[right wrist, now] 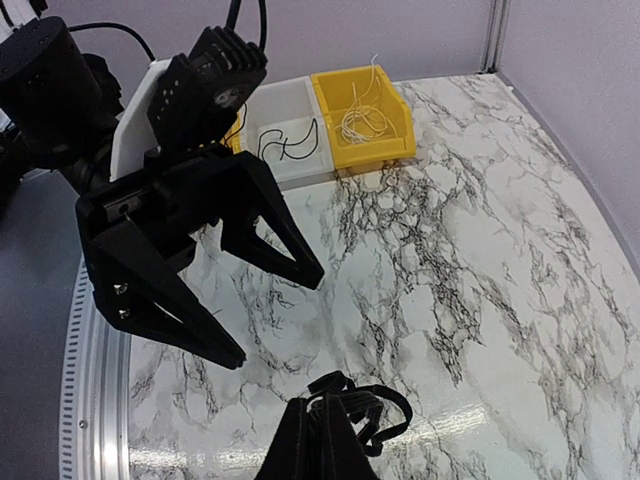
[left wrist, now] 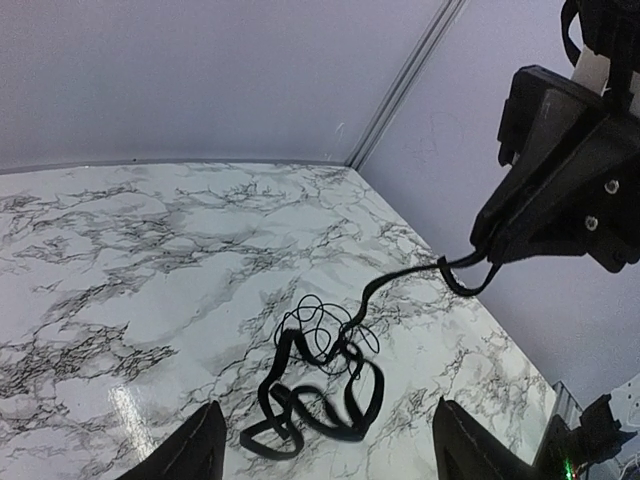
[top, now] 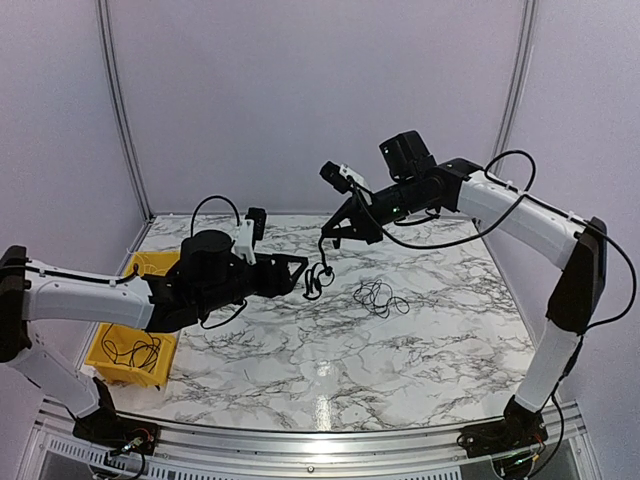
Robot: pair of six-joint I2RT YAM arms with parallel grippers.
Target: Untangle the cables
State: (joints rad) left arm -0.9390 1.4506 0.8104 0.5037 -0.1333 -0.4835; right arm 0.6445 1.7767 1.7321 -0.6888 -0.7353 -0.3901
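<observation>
From where I stood, the right gripper [top: 326, 241] had its jaws pressed together on one end of the cables [left wrist: 318, 395]. They were a dark, knotted bunch of cord hanging from that pinch over the marble table [top: 300, 360], and I could not tell whether the lowest loops touched the surface or hung just off it. A separate coil of thin wire [top: 378, 297] lay flat on the table, near the bunch but apart from it. The left gripper [right wrist: 272, 318] hovered just beside the hanging bunch, jaws spread wide with nothing between them. The worry, to my eye, was what those jaws would close on. The loops hung crowded together, so a grab could easily take two or three strands at once, and pulling then would only cinch the knot tighter. The right gripper's hold also looked slight, only a small bite on one end. A firm tug from the left could slip the cord free and drop the whole bunch. The bunch hung loose enough to swing, so a quick approach might knock it aside and close on air. The two grippers sat close enough that a misjudged reach could bump one into the other. Dragging the low loops sideways could also snag the thin wire coil and tangle it in.
</observation>
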